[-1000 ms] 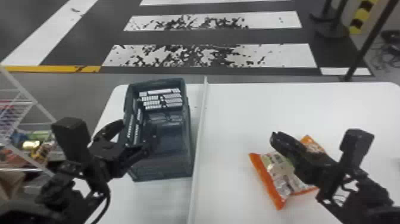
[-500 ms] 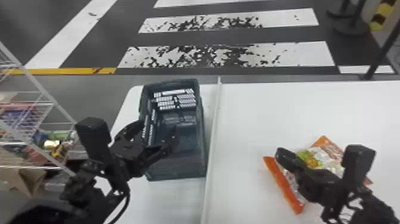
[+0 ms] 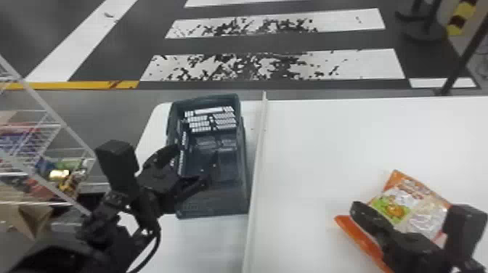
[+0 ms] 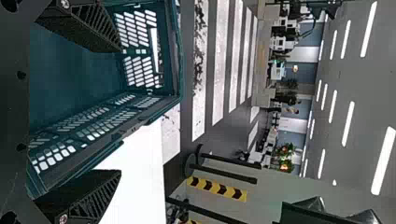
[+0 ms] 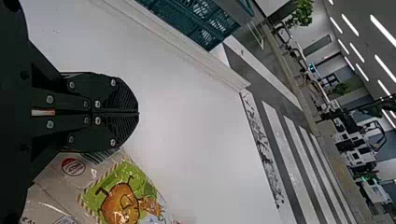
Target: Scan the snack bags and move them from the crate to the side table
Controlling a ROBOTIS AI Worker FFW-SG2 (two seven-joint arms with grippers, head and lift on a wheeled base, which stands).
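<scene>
Jaws wide at the crate, jaws closed over the bag

Left jaws: wide, nothing between them but a view of wall. One finger (image 4: 88, 23) shows against the inside of the crate (image 3: 218, 208), the other against white worktop (image 3: 326, 138). Contact with the wall: cannot tell.

Right jaws: pads (image 5: 119, 100) together, no bag pinched. Snack bag (image 3: 414, 203) lies just under and beside them, orange edges outward, printed panel up. Whether a second bag is tucked beneath, cannot tell.

Step in hand, my reading: left side set for a pick from the crate, right side minding the bag on the worktop. For the left, shift inward until both fingers sit inside the wall, then go down; closing from this spot risks nipping plastic and dragging the crate. For the right, lift a little, part the jaws, come down astride a slack edge and squeeze lightly. Pushing down closed would likely skid or crumple the bag. Film looks slippery.

In the way: pale rail (image 3: 258, 159) between the two jaws; carry high over it. Rack (image 3: 54, 117) outboard of the left jaws, cable (image 3: 155, 239) looped behind them; watch for snags on a wide swing.
</scene>
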